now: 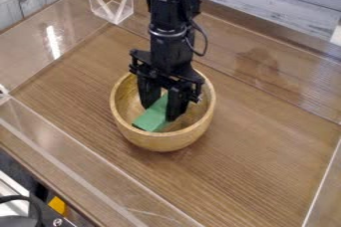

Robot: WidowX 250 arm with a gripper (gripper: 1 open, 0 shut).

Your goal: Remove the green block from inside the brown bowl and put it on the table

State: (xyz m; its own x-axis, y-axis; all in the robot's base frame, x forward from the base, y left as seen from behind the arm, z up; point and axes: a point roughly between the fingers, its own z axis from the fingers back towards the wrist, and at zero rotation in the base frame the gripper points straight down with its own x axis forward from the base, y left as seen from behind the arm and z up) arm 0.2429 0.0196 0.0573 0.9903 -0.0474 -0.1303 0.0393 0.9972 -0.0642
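Observation:
The brown bowl (163, 134) sits on the table (253, 161) near the middle of the view. Inside it lies the green block (155, 117), tilted, its lower end toward the bowl's front left. My black gripper (168, 103) reaches straight down into the bowl, its fingers closed on the upper end of the green block. The block's top end is hidden between the fingers.
Clear acrylic walls (80, 186) edge the table on the front, left and right. A clear acrylic stand (112, 5) is at the back left. A pale plank wall runs behind the table.

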